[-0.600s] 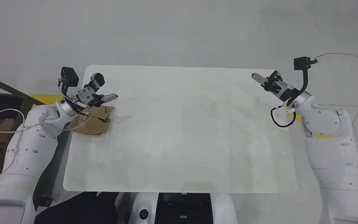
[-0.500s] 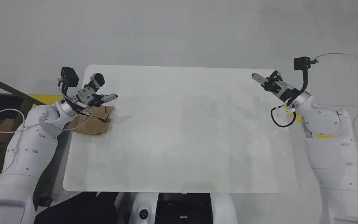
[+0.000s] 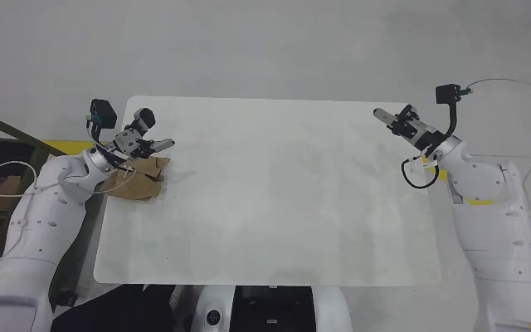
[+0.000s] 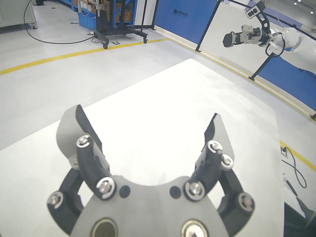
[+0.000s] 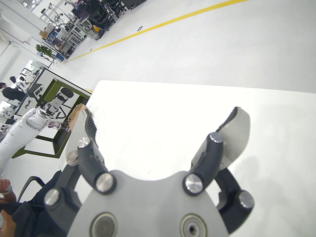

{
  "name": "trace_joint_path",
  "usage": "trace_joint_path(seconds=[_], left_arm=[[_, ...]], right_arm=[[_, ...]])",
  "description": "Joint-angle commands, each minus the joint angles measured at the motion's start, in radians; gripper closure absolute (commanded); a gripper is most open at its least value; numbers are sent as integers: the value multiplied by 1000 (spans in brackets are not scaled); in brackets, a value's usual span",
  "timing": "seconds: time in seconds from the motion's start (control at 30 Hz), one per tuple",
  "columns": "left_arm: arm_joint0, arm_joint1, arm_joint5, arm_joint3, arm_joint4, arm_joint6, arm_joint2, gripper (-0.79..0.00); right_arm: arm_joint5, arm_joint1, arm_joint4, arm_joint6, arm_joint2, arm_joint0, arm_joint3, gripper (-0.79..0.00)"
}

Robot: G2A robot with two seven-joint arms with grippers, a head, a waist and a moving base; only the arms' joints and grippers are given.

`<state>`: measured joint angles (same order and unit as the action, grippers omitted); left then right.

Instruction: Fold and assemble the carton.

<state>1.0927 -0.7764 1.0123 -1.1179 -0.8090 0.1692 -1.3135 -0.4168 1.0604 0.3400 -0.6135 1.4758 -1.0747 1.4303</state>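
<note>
So the flat brown cardboard carton (image 3: 143,178) is lying right at the 9 o'clock rim of the white rounded table (image 3: 274,224) in the top view, and it looks pretty much flat on the surface, not stood up into any box shape

The left gripper (image 3: 158,145) sits at about 12 to 1 o'clock of the carton, over its far edge. Its fingers are spread wide with nothing between them, and its own wrist cam just has bare tabletop in the gap. It's not actually touching the cardboard but well above it

The right gripper (image 3: 383,114) is way over at the table's 2 o'clock corner, well apart from the carton, pointing roughly toward 10 o'clock. Its fingers are also apart and it's empty. From its wrist cam a bit of the carton peeks out behind one finger, next to the other arm
</note>
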Motion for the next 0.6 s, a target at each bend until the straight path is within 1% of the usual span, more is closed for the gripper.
trace_joint_path(seconds=[0.0, 0.13, 0.2, 0.23, 0.33, 0.57], left_arm=[[0, 0, 0, 0, 0, 0, 0, -784], [2, 0, -3, 1, 7, 1, -1, -785], [16, -1, 0, 6, 79, -20, -3, -785], [24, 1, 0, 4, 148, -43, 3, -785], [39, 16, 0, -1, 379, -169, 8, -785], [66, 68, 0, 37, 909, -564, -41, -785]], right_arm=[[0, 0, 0, 0, 0, 0, 0, -784], [0, 0, 0, 0, 0, 0, 0, -785], [0, 0, 0, 0, 0, 0, 0, -785], [0, 0, 0, 0, 0, 0, 0, -785], [0, 0, 0, 0, 0, 0, 0, -785], [0, 0, 0, 0, 0, 0, 0, -785]])
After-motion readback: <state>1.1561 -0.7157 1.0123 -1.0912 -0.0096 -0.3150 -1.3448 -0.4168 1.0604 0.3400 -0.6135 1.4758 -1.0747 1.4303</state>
